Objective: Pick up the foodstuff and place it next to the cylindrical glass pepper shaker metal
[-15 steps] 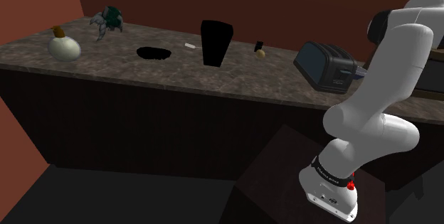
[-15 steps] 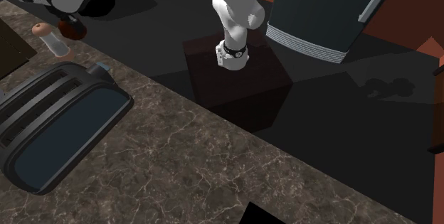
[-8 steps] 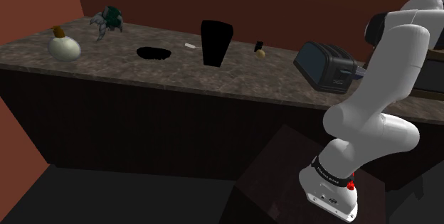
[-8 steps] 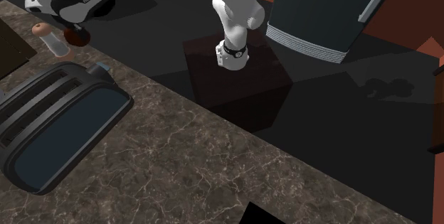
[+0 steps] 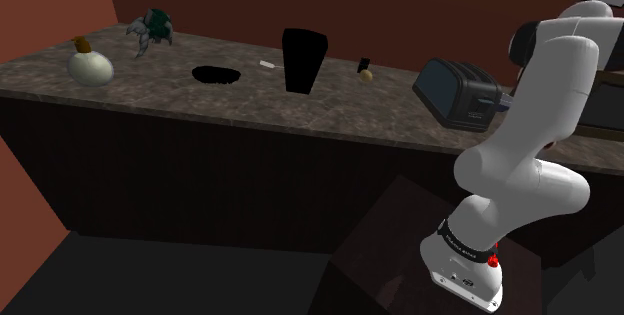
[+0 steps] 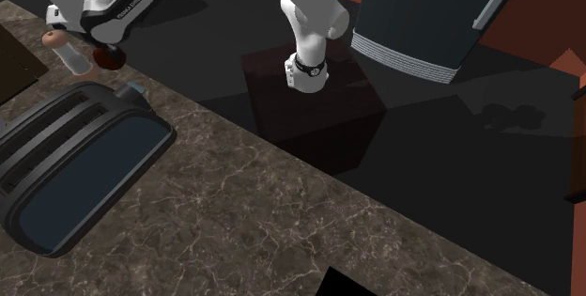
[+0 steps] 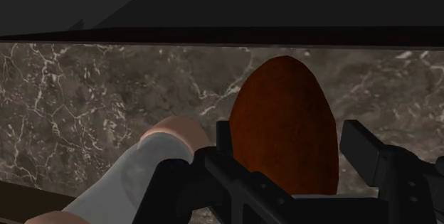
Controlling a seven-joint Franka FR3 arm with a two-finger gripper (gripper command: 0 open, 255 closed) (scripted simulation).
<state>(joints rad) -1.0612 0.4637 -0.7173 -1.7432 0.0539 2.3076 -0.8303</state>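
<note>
Shoulder view beside stand (image 5: 395, 253), second exterior opposite across counter (image 6: 282, 233), close, toaster (image 5: 455, 93) shared

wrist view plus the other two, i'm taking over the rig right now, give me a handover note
Claw: shut on the red-brown egg-shaped foodstuff.
Things: the foodstuff hangs close beside the pepper shaker, which stands upright at the counter edge, by the dark toaster.
Done: pickup and carry to the shaker.
Left: lower the foodstuff onto the counter next to the shaker, open the claw, back away without knocking the shaker.
</note>
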